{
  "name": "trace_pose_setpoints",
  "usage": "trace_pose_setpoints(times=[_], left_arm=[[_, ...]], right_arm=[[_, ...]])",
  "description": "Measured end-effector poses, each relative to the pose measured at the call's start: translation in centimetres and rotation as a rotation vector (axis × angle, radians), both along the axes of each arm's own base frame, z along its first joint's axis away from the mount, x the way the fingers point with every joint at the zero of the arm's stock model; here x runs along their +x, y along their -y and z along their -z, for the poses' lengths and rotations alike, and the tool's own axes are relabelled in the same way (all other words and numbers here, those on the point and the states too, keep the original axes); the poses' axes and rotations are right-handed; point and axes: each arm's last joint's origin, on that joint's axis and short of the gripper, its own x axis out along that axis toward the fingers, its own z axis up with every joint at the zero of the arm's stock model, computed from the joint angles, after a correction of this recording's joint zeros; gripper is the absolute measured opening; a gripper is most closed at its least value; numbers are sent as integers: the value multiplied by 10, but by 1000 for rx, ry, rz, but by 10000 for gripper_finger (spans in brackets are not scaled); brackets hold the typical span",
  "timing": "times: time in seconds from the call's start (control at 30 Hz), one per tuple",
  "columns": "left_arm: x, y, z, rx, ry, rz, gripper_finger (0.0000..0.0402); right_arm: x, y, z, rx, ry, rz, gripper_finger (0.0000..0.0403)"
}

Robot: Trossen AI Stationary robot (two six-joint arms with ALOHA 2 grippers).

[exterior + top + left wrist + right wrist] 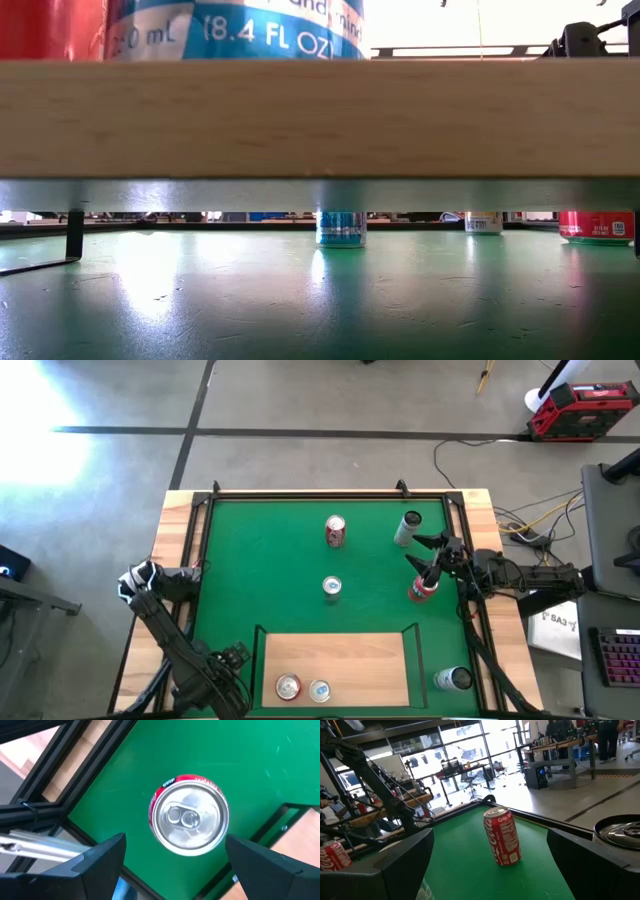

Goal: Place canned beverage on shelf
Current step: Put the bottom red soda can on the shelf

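Shelf [340, 660] at 6 o'clock already holds two cans | right claw [432, 568] spread wide, lining up red can [422, 589] at 3 o'clock | left claw [172, 860] empty, open, waiting at 7 o'clock

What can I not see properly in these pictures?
Low view: the shelf hides all but the bases of the far cans; the top edge cuts off the two cans on it.
Right wrist view: the right edge cuts off a black-topped can.
High view: can labels too small.
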Motion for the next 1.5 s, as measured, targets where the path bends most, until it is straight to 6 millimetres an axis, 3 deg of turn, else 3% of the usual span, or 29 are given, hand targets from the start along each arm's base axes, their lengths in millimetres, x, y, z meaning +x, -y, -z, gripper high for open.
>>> trace_pose_setpoints(times=[0.2, 0.43, 0.87, 1.17, 1.5], left_arm=[[-6, -9, 2, 8, 11, 3, 321], [-25, -39, -5, -51, 117, 18, 320], [-61, -85, 41, -431, 443, -20, 319], [-50, -73, 50, -461, 466, -25, 319], [-26, -43, 25, -298, 297, -20, 319]], right_arm=[[0, 0, 0, 0, 0, 0, 381], [0, 0, 0, 0, 0, 0, 381], [0, 0, 0, 0, 0, 0, 381], [0, 0, 0, 0, 0, 0, 381], [0, 0, 0, 0, 0, 0, 381]])
